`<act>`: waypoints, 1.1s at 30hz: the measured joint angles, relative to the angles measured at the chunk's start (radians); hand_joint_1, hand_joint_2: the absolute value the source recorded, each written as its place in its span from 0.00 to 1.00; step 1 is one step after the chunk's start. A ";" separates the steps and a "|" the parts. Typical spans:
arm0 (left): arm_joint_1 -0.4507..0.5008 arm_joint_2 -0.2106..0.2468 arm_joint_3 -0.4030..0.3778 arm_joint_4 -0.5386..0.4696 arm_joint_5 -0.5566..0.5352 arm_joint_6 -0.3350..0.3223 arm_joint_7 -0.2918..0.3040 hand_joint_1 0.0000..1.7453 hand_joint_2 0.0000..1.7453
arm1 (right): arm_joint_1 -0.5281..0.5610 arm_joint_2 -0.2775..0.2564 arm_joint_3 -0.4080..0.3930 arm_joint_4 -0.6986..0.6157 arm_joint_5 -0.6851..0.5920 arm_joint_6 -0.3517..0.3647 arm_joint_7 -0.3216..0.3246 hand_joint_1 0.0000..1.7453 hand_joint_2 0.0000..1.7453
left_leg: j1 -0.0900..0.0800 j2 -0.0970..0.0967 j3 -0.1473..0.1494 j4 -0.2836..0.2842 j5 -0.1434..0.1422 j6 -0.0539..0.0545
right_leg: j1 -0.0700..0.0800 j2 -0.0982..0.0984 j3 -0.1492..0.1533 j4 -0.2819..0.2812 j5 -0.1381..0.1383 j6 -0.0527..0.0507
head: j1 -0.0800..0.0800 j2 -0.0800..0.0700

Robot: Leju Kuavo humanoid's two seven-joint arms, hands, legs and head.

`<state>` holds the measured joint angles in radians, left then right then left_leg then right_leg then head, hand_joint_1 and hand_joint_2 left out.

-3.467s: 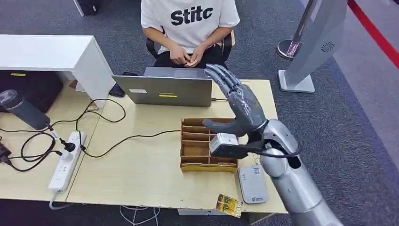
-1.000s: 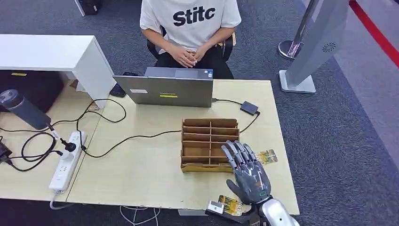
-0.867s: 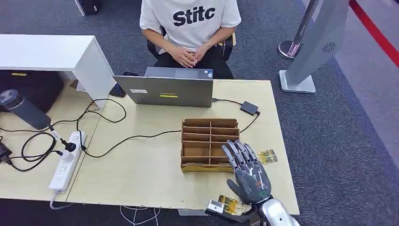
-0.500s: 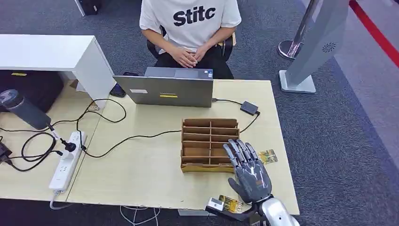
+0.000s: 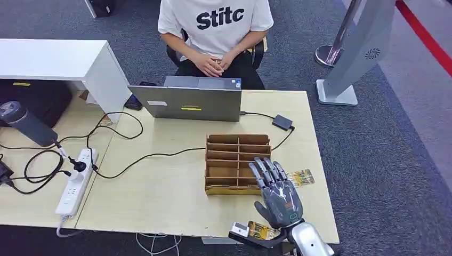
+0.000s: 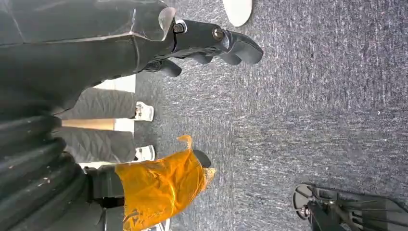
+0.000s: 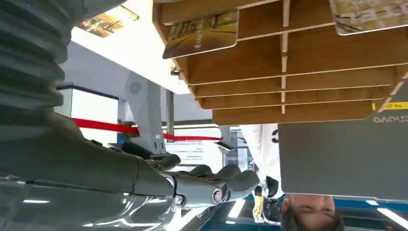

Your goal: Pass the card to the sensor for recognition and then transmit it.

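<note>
Right hand (image 5: pixel 278 194) over the near right corner of the table (image 5: pixel 160 208), palm down, fingers (image 5: pixel 265 172) spread and extended, holding nothing; fingertips reach over the near right edge of the wooden card box (image 5: pixel 236 163), which lies just ahead of the hand; the fingers are clear of the table. One card (image 5: pixel 300 177) lies flat on the table just to the right of the fingertips, apart from them; a second card (image 5: pixel 259 230) lies at the table's near edge, beside the heel of the hand on the thumb side, partly covered by the wrist camera mount (image 5: pixel 242 231). In the right wrist view the same hand (image 7: pixel 192 185) shows its fingers straight and apart, with cards resting in compartments of the box (image 7: pixel 288 72) across from it; the laptop (image 7: pixel 341 154) stands behind the box. Beyond the box from the hand: laptop (image 5: pixel 189 101) with lid raised, and a seated person (image 5: pixel 216 29) with hands clasped. Far to the left of the hand: power strip (image 5: pixel 74 181) with cables. Left hand (image 6: pixel 211 45) hangs over grey carpet, fingers extended, nothing between them; an orange-wrapped finger (image 6: pixel 161 185) lies alongside.
</note>
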<state>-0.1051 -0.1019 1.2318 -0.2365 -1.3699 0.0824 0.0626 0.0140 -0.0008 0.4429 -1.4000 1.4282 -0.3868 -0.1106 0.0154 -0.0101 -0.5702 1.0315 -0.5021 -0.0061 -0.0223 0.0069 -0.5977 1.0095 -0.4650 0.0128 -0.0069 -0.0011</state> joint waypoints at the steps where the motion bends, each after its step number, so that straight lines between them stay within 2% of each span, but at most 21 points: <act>1: 0.000 0.000 0.000 0.000 -0.001 0.000 0.000 0.00 1.00 | -0.003 0.001 0.006 0.003 0.000 0.001 0.000 0.00 1.00 | 0.000 0.000 0.000 0.000 0.000 0.000 | 0.000 0.000 0.000 0.000 0.000 0.000 | 0.000 0.000; 11: -0.001 0.000 0.000 0.000 -0.004 -0.002 0.000 0.00 1.00 | -0.026 0.012 0.035 0.036 -0.006 0.013 0.002 0.00 1.00 | 0.000 0.000 0.000 0.000 0.000 0.000 | 0.000 0.000 0.000 0.000 0.000 0.000 | 0.000 0.000; 33: -0.002 0.000 0.000 0.000 -0.021 -0.002 -0.001 0.00 1.00 | -0.041 0.016 0.018 0.100 -0.002 0.016 0.028 0.00 1.00 | 0.000 0.000 0.000 0.000 0.000 0.000 | 0.000 0.000 0.000 0.000 0.000 0.000 | 0.000 0.000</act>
<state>-0.1067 -0.1019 1.2318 -0.2365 -1.3912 0.0805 0.0614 -0.0268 0.0149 0.4612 -1.2997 1.4260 -0.3712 -0.0824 0.0154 -0.0101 -0.5701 1.0315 -0.5021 -0.0061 -0.0224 0.0069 -0.5978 1.0095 -0.4649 0.0128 -0.0069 -0.0011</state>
